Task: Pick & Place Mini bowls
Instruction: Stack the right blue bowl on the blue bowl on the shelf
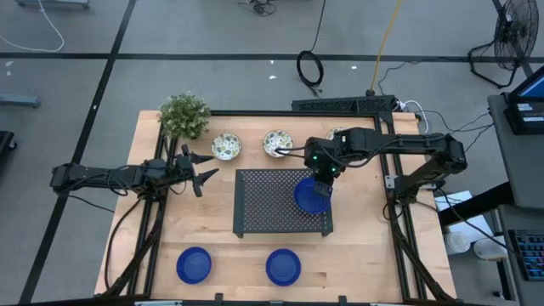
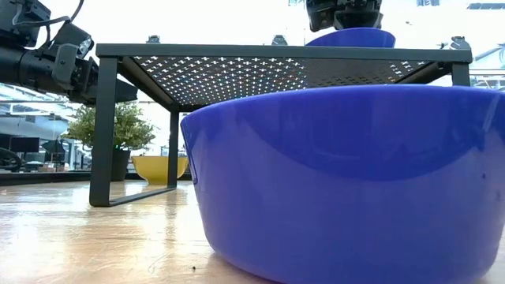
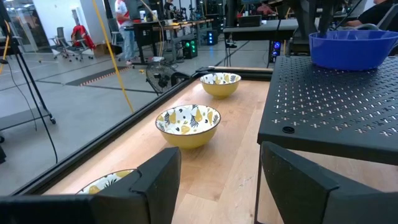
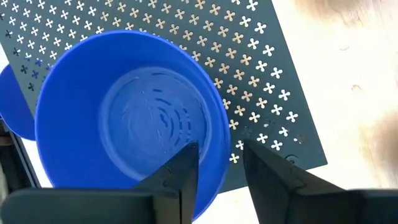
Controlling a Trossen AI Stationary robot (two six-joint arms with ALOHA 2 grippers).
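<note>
A blue mini bowl (image 1: 312,197) stands upright on its base on the right part of the black perforated tray (image 1: 263,204). My right gripper (image 4: 221,168) is open above it and points steeply down. One finger is inside the bowl's rim (image 4: 219,134) and one outside, with a gap on both sides. Two more blue bowls (image 1: 194,264) (image 1: 282,266) rest on the table near the front edge. Patterned bowls (image 1: 226,146) (image 1: 277,143) stand behind the tray. My left gripper (image 1: 204,170) waits open and level, left of the tray.
A small green plant (image 1: 184,115) stands at the table's far left corner. A third patterned bowl (image 1: 336,133) shows partly behind my right arm. The tray is raised on legs (image 2: 102,126). Bare wood lies between the tray and the two front blue bowls.
</note>
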